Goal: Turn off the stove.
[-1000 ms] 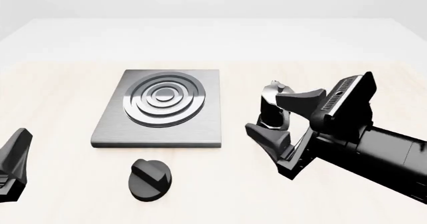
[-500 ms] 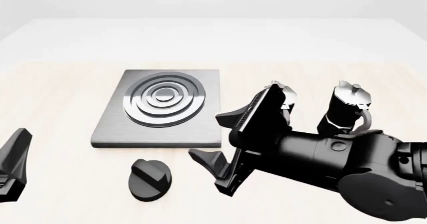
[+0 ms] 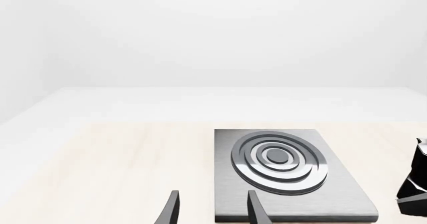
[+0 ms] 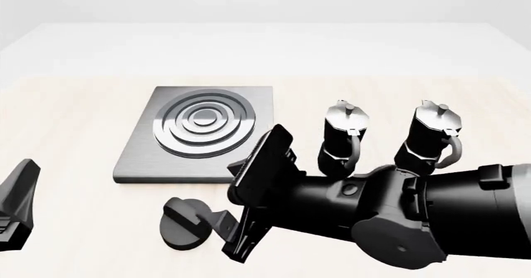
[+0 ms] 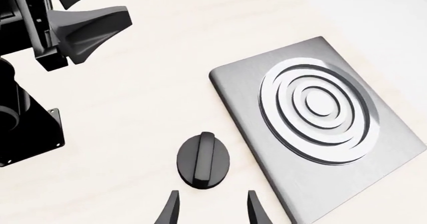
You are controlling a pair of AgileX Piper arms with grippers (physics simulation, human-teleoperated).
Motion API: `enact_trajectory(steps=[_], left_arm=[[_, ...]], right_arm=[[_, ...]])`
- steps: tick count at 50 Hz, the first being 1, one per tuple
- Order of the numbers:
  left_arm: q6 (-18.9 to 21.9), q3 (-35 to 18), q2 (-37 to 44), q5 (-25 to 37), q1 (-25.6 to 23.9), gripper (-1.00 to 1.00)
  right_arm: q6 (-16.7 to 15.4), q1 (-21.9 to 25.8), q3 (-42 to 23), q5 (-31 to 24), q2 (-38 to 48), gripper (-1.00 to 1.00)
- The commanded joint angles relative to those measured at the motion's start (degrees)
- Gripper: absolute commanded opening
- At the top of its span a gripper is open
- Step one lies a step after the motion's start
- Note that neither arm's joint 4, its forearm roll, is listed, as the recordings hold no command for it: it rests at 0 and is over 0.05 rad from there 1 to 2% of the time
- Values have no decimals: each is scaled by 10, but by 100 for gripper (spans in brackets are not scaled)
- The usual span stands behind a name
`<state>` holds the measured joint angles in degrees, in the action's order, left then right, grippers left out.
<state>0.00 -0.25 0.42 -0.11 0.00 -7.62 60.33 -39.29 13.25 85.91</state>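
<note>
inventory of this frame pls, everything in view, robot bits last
stove plate: 1, brushed grey with silver rings, left of table centre
knob: 1, black, ridged, on the table in front of the plate
moka pots: 2, black and silver, upright, side by side right of the plate
table: 1, pale wood
right gripper: 1, black, open, close beside the knob, not touching it
left gripper: 1, black, open, at the table's left edge, holding nothing

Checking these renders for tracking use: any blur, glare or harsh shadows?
Front view: sharp, soft even light, faint shadows under the flat brushed-grey stove plate. Right wrist view: crisp, bright sheen on the silver burner rings, black ridged round knob clear. Left wrist view: pale, washed background.
</note>
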Motion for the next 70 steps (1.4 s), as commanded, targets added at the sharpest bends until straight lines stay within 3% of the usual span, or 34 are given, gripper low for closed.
enact_trajectory(steps=[1,39,70], left_arm=[[0,0,0,0,0,100],[0,0,0,0,0,100],[0,0,0,0,0,100]], right_arm=[[2,9,-20,-1,47,100],[-13,15,-64,38,159,100],[7,40,-72,57,202,100]])
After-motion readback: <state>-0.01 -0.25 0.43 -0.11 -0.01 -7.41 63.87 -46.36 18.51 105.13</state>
